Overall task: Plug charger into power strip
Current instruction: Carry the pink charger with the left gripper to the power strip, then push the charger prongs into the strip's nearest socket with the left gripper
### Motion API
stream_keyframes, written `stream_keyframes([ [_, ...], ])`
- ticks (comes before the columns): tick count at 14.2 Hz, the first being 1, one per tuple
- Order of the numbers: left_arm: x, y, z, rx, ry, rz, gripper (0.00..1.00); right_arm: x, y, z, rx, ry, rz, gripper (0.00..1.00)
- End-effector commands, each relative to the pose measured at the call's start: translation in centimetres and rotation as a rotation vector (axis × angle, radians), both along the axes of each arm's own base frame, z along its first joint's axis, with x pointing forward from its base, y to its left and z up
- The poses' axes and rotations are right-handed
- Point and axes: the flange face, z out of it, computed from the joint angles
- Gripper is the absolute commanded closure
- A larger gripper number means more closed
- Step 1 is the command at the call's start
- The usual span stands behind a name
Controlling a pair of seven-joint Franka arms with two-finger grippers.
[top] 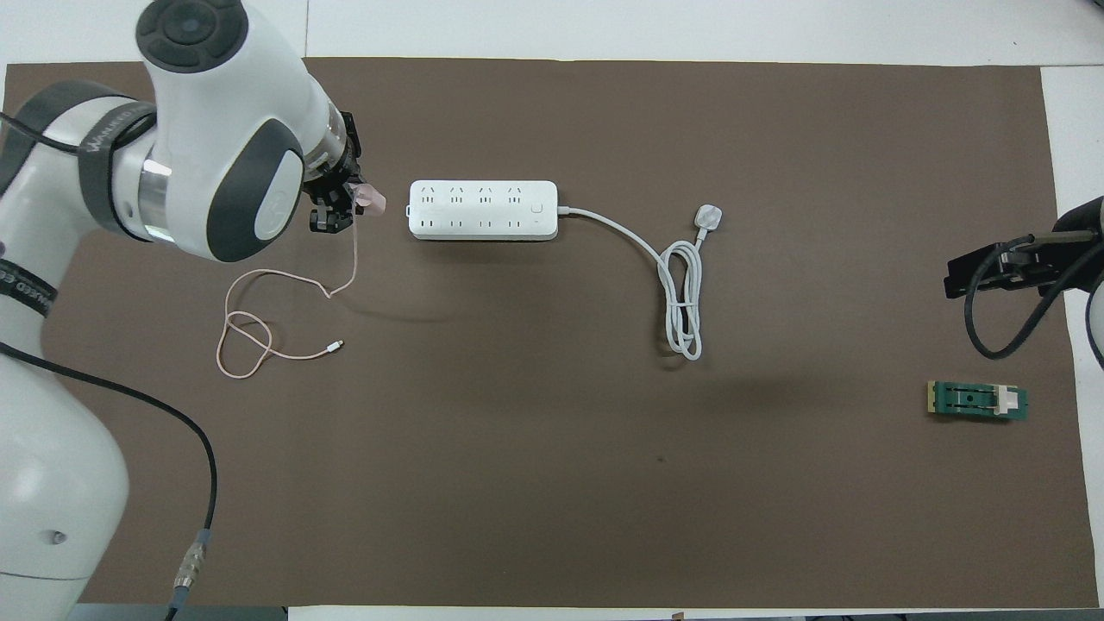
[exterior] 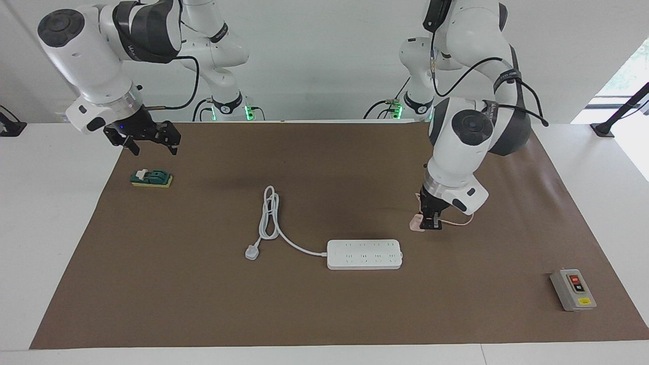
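Observation:
My left gripper point(exterior: 428, 223) point(top: 341, 207) is shut on the charger point(exterior: 417, 223) point(top: 373, 200), a small pale-pink cube held a little above the mat, beside the power strip's end that points toward the left arm. Its thin pink cable point(top: 259, 336) trails down and loops on the mat. The power strip point(exterior: 364, 254) point(top: 482, 210), a flat white bar with two rows of sockets, lies mid-table, its thick white cord point(top: 681, 293) ending in a white plug point(top: 708, 216). My right gripper point(exterior: 148, 138) point(top: 992, 267) hangs open and waits above the right arm's end of the mat.
A green-and-yellow switch block point(exterior: 151, 178) point(top: 977, 402) lies on the brown mat point(exterior: 324, 314) under the right gripper. A grey box with red and black buttons point(exterior: 573, 289) sits at the left arm's end, farther from the robots.

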Motion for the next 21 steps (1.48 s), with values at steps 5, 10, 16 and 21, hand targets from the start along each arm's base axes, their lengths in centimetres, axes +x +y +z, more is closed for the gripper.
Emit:
stream_keyframes([
  [5,1.4,-2.2,-4.9,0.051,0.000,0.155,1.00,-0.4,-0.9,0.8,-0.009,-0.001,0.010,0.00],
  [10,2.2,-3.7,-5.8,0.077,-0.037,0.189,1.00,-0.5,-0.6,1.1,-0.008,-0.006,0.016,0.00],
  [16,1.8,-4.7,-5.7,0.074,-0.036,0.192,1.00,-0.5,-0.6,1.1,-0.008,-0.006,0.016,0.00],
  [21,1.6,-4.8,-6.1,0.080,-0.027,0.193,1.00,-0.5,-0.6,1.1,-0.008,-0.006,0.016,0.00],
])
